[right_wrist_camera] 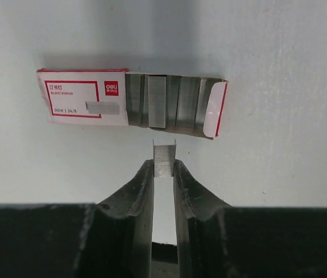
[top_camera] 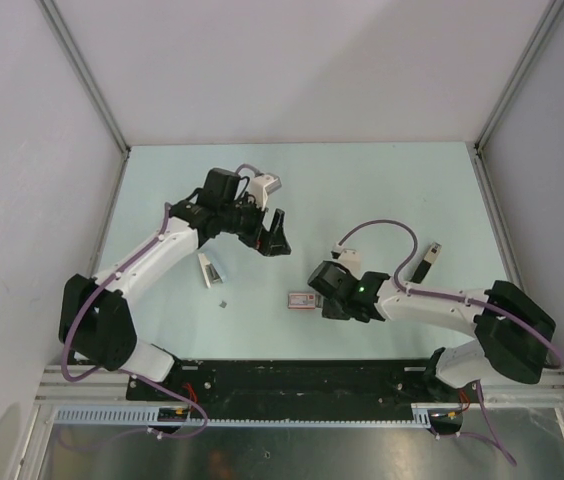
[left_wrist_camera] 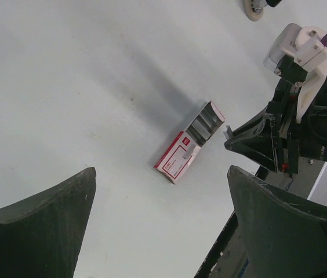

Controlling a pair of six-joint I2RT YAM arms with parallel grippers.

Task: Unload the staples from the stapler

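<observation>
**Step in hand.** Judged as the transfer stage: a strip is out of the stapler and on its way to storage.

**Right claw** point(right_wrist_camera: 164, 169), nearest the bases. The jaws stand narrow and pinch a short staple strip point(right_wrist_camera: 164, 152) by its flanks. The strip juts forward past the fingertips and is held clear of the worktop point(top_camera: 362, 190).

**Staple box** point(right_wrist_camera: 94, 98), just beyond the strip. It lies flat, with the red-and-white sleeve to one side and the tray drawn out. Several strips sit in the tray. The held strip points at the tray's near wall but does not touch it.

**Next move, as a judgement.** The strip needs carrying forward over the near wall and lowering into a gap between the stored strips. The jaws should part only once it is seated. A thin strip may snap or tip if it catches the cardboard edge.

**Stapler** point(top_camera: 209, 270). It lies on the worktop to the left of the box and well apart from it, with no claw on it. Whether its magazine is empty cannot be told. A small fragment point(top_camera: 223, 303) lies near it.

**Left claw** point(top_camera: 270, 240), farthest out. It hangs above the worktop with the jaws wide apart, holding nothing.

**Dark object** point(top_camera: 427, 262), right side. Too small to identify.
</observation>
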